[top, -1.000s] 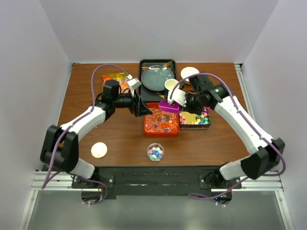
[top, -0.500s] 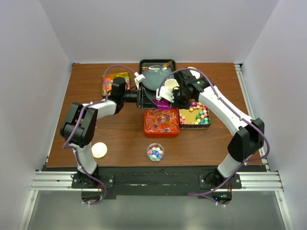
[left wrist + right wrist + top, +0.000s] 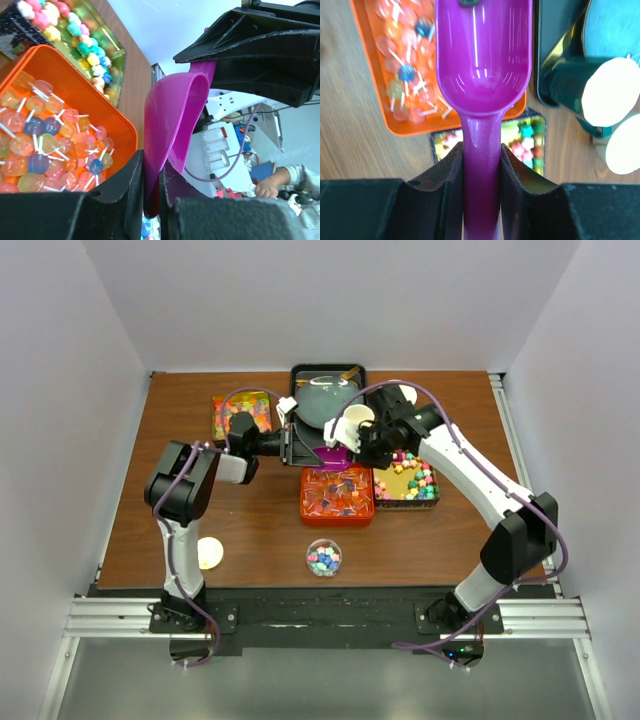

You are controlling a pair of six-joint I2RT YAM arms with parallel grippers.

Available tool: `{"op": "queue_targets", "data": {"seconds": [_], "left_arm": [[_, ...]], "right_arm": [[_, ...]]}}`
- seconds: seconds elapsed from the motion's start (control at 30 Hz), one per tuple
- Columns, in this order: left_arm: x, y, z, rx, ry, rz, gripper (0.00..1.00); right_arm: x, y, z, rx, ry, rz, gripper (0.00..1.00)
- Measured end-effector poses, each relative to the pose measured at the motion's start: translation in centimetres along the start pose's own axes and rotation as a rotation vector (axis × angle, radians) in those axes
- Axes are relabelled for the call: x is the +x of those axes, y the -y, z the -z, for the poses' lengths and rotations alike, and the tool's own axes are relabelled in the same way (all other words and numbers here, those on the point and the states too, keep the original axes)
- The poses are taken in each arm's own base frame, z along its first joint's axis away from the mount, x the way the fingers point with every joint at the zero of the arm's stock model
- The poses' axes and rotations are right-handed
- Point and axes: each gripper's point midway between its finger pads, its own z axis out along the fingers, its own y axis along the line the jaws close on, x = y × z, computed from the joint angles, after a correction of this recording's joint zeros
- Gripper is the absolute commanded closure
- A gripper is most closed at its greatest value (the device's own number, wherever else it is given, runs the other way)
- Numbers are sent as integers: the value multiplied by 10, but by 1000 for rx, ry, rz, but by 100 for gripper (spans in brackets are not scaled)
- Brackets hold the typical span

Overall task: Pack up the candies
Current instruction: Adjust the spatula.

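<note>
- Above the far edge of the orange tray point(image 3: 338, 521), which stands mid-bench point(image 3: 250, 525): the purple scoop point(image 3: 330, 455) hangs in the air, gripped at both ends.
- Right pincer point(image 3: 481, 150): clenched on the scoop's handle, 1 finger on each side. The bowl points away from the wrist, over the orange tray.
- Left pincer point(image 3: 152, 162): reaches in from the orange tray's left. Its 2 fingers are closed on the front lip of the scoop's bowl, with the purple edge pinched between them.
- Inside the orange tray: the clear-wrapped candies point(image 3: 337, 492), red, yellow and blue, lie loose across its floor.
- Just beside the orange tray's right side: a dark tin point(image 3: 406, 504) holds the pastel candies point(image 3: 410, 480), pink, green, yellow and blue.
- On the near side of the orange tray, apart from it: a small clear jar point(image 3: 309, 549) contains the jarred candies point(image 3: 323, 560), in mixed pastel colours.
- To the far left of the orange tray: a box of orange, red and yellow gummies point(image 3: 240, 412).
- Beyond the orange tray's far edge: a black tray point(image 3: 330, 367) carries a grey-blue round disc point(image 3: 322, 400). A cream-topped cup point(image 3: 358, 420) stands at its right corner.
- To the near left of the orange tray, well apart: 1 pale round lid point(image 3: 207, 553) lies flat.
</note>
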Motion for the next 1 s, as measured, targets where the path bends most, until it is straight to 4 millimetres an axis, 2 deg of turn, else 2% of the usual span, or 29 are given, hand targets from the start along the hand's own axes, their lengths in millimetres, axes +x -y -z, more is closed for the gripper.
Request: {"op": "queue_targets", "data": {"seconds": [0.1,0.2,0.23,0.27,0.3,0.33,0.37,0.4,0.47,0.57,0.7,0.87,0.93,1.0], "left_arm": [[0,3,1,21,-12,29,100],[-5,5,0,44,-36,61,100],[-6,4,0,49,-42,67,100],[-7,4,0,52,-45,72,100],[-7,3,0,54,-49,80,84],[-7,2,-1,55,-51,83,72],[-7,0,-1,56,-54,88,65],[-6,0,0,56,-55,90,47],[-8,-1,2,53,-48,86,0],[-12,-2,15,34,-9,63,0],[-14,7,35,-35,76,-37,0],[-47,22,36,-351,198,-440,0],[-50,30,37,-451,208,-574,0],[-43,25,46,-554,210,-640,0]], "right_arm": [[-7,-1,5,11,70,-9,71],[-12,0,9,18,113,-18,77],[-13,0,9,18,122,-18,91],[-13,0,8,17,126,-20,97],[-13,1,7,15,129,-22,100],[-13,1,6,12,130,-23,100],[-13,0,6,9,132,-24,100],[-12,0,5,7,129,-25,100],[-8,-2,7,-18,115,-19,100],[-3,0,11,-61,76,18,100],[6,18,15,-105,1,104,100],[24,45,4,-141,-123,216,100],[29,56,-2,-141,-168,256,100],[34,65,-8,-139,-212,294,100]]}}
